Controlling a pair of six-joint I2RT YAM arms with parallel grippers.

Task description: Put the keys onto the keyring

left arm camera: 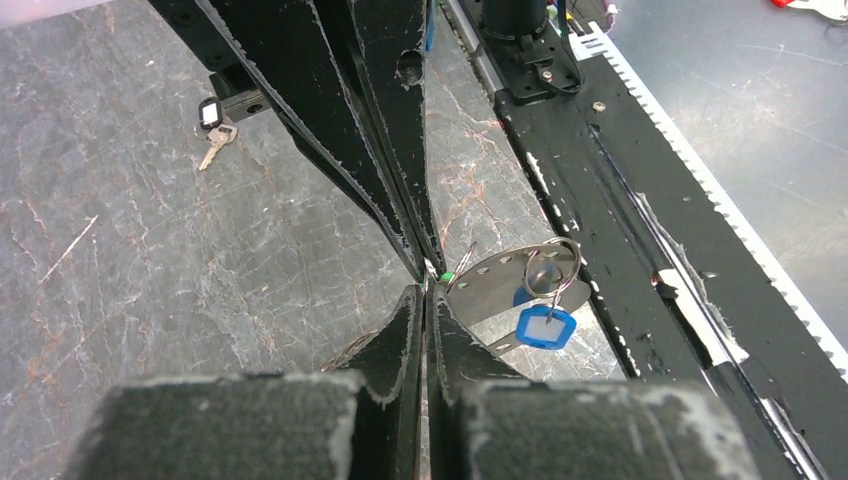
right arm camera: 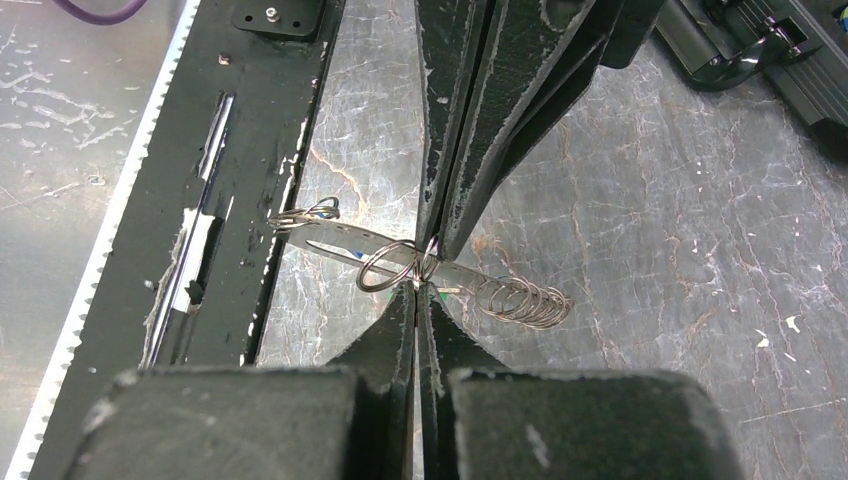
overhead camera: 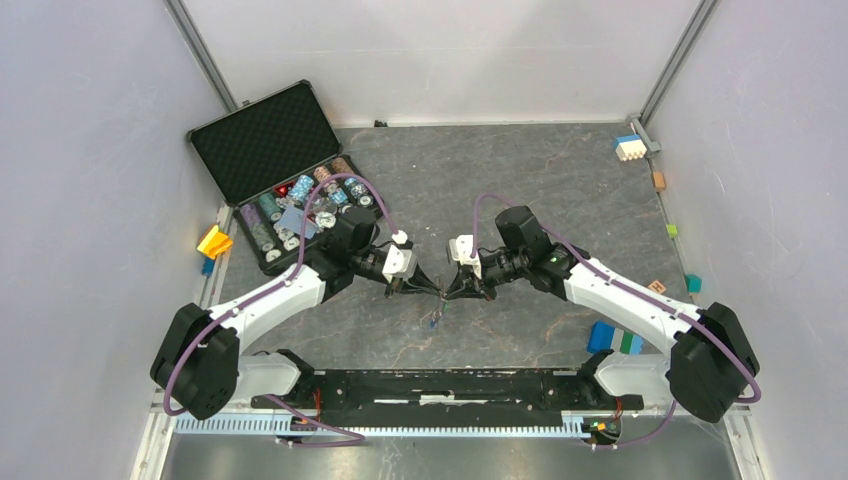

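Above the counter (left arm camera: 150,260), the left gripper (left arm camera: 428,292) and right gripper (right arm camera: 417,285) meet tip to tip, each pressed together and pinching the keyring (right arm camera: 335,243), seemingly to steady it for threading; the blue key (left arm camera: 545,327) hangs from it, while the black key (left arm camera: 213,130) lies well apart.

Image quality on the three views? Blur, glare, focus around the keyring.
Top external: even light, sharp, but the keyring between left pincer and right pincer is too small to read. Left wrist: own pincer base blurred in the foreground; blue-tagged key crisp. Right wrist: same foreground blur; coiled wire sharp, bright sheen on the bare metal at far left.
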